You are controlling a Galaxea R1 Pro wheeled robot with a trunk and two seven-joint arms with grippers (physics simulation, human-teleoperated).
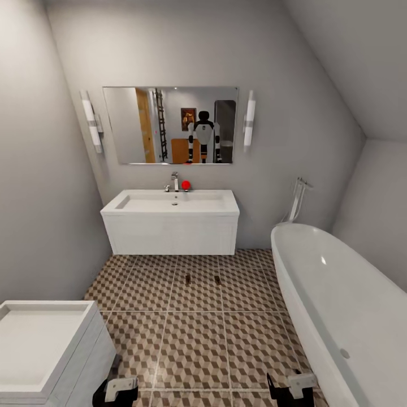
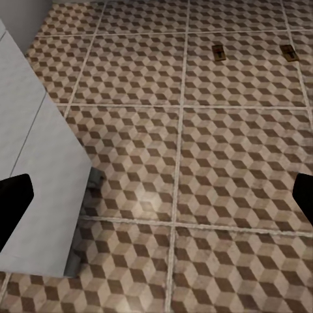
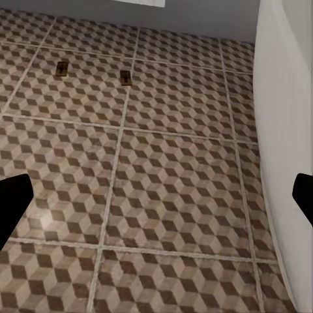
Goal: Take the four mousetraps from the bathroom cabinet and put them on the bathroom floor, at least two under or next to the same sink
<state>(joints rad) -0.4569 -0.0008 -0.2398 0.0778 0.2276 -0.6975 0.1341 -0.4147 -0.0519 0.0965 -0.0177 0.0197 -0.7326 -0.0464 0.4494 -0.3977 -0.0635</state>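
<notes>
Two mousetraps were seen lying flat on the bathroom floor (image 1: 192,339), just in front of the sink (image 1: 172,202) and apart from each other: the left trap (image 1: 187,278) and the right trap (image 1: 217,280) sat side by side on the same row of tiles, near the front of the white vanity (image 1: 172,233). The same pair was picked up from the left wrist, with the left trap (image 2: 220,52) and right trap (image 2: 289,53) far ahead of the fingers, and from the right wrist, at (image 3: 62,68) and (image 3: 126,77).

The left end effector (image 1: 120,390) was held low over the tiles beside a white unit (image 1: 45,345); its fingers (image 2: 13,202) were spread wide and nothing was held between them. The right end effector (image 1: 295,387) was held low beside the bathtub (image 1: 339,305), its fingers (image 3: 12,202) likewise wide apart and empty.

A chrome tap (image 1: 174,181) and a small red object (image 1: 185,185) were seen on the sink's back edge. The robot's reflection and an orange-brown cabinet (image 1: 182,151) were shown in the mirror (image 1: 130,124).
</notes>
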